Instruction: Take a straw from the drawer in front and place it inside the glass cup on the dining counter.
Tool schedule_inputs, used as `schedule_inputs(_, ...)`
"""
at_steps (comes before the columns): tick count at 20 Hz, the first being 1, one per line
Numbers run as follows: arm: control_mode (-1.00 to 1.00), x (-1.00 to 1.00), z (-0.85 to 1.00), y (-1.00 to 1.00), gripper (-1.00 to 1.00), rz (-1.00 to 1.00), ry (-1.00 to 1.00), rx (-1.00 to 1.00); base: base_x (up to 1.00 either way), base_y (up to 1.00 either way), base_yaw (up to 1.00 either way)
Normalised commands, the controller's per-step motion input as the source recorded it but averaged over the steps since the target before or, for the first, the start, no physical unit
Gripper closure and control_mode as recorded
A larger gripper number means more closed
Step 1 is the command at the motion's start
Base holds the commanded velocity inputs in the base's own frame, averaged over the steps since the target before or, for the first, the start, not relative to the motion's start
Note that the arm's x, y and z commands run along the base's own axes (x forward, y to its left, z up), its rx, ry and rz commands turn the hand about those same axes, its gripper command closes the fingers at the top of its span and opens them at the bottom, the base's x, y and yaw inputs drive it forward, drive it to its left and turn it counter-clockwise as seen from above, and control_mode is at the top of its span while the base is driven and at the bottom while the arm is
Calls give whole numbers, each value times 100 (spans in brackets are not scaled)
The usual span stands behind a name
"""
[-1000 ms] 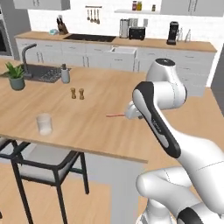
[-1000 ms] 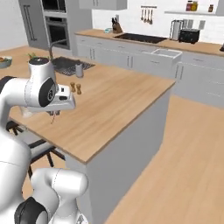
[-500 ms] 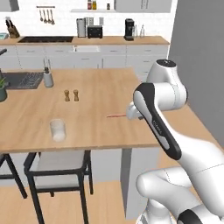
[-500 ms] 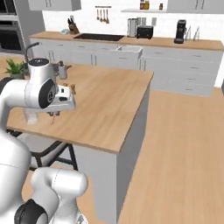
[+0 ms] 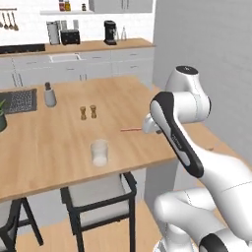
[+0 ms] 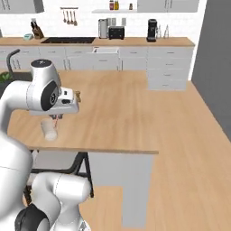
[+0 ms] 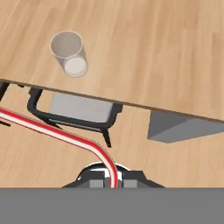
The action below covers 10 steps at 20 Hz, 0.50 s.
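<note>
My gripper (image 5: 146, 125) is shut on the straw (image 5: 130, 130), a thin red-pink stick that juts out leftward above the dining counter (image 5: 44, 147). In the hand view the straw (image 7: 61, 133) runs from the left edge, bends, and ends between my fingertips (image 7: 113, 181). The glass cup (image 5: 100, 152) stands upright near the counter's front edge, to the left of and below the gripper. From the right base view the cup (image 6: 49, 129) sits just under the gripper (image 6: 58, 116). In the hand view the cup (image 7: 68, 54) is at upper left, its mouth open. The drawer is in the back cabinets.
Two small brown shakers (image 5: 88, 112) and a grey soap dispenser (image 5: 49, 94) stand farther back on the counter, beside the dark sink (image 5: 17, 101). A black chair (image 5: 98, 197) is tucked under the front edge below the cup. A grey wall (image 5: 206, 44) rises on the right.
The base has moved, so both base views have swung round the counter and the cup now lies nearer the gripper. The gripper stays shut on the straw.
</note>
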Motion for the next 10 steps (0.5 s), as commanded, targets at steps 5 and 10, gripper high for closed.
schedule_inputs(5,100,0,0,0,100,0,0,0,-26,100,-34)
schedule_inputs(10,100,0,0,0,100,0,0,0,6,85,-8)
